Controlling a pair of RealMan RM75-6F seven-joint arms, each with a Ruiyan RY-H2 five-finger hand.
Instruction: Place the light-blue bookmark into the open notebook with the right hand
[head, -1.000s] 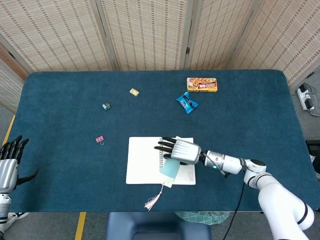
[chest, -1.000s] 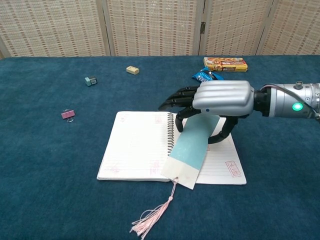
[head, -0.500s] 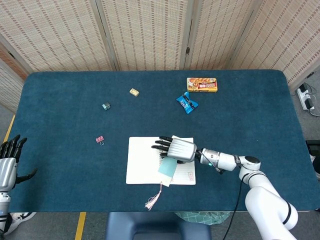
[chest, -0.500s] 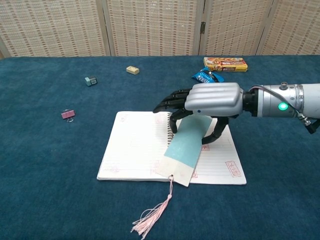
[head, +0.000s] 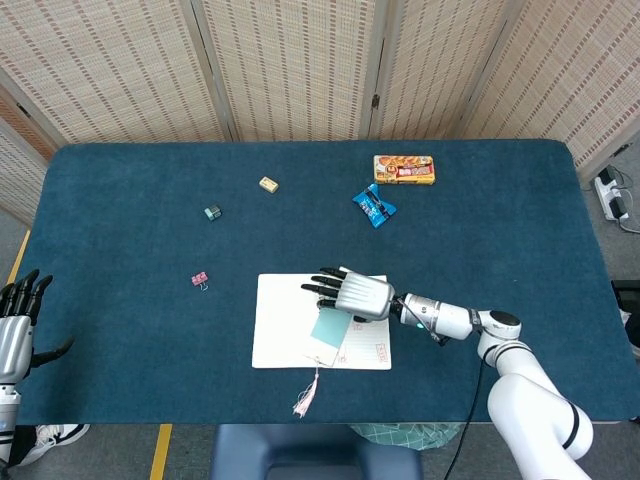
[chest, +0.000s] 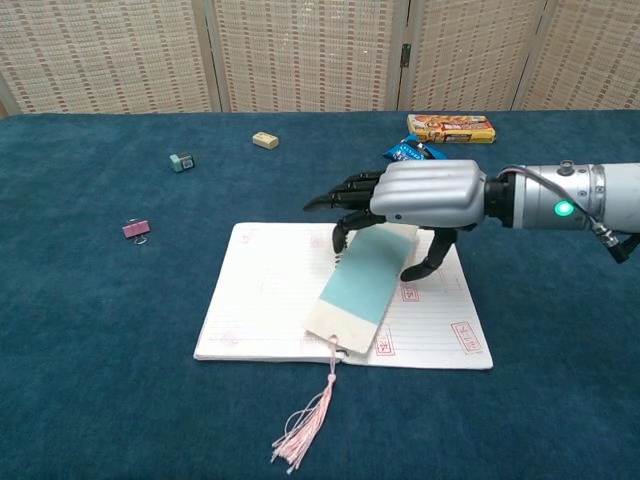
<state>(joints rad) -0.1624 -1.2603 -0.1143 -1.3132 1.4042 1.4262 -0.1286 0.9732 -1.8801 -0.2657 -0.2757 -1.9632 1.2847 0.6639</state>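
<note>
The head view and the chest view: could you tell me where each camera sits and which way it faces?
Head view: high above, looking down on the whole table; shows the left hand and right hand.
Chest view: low at the near edge, looking across; only the right hand.
Both show the notebook and bookmark.

Bare cloth rings the notebook (chest: 270, 300); only the pink clip (chest: 135, 230) and blue packet (chest: 410, 152) sit near.
</note>
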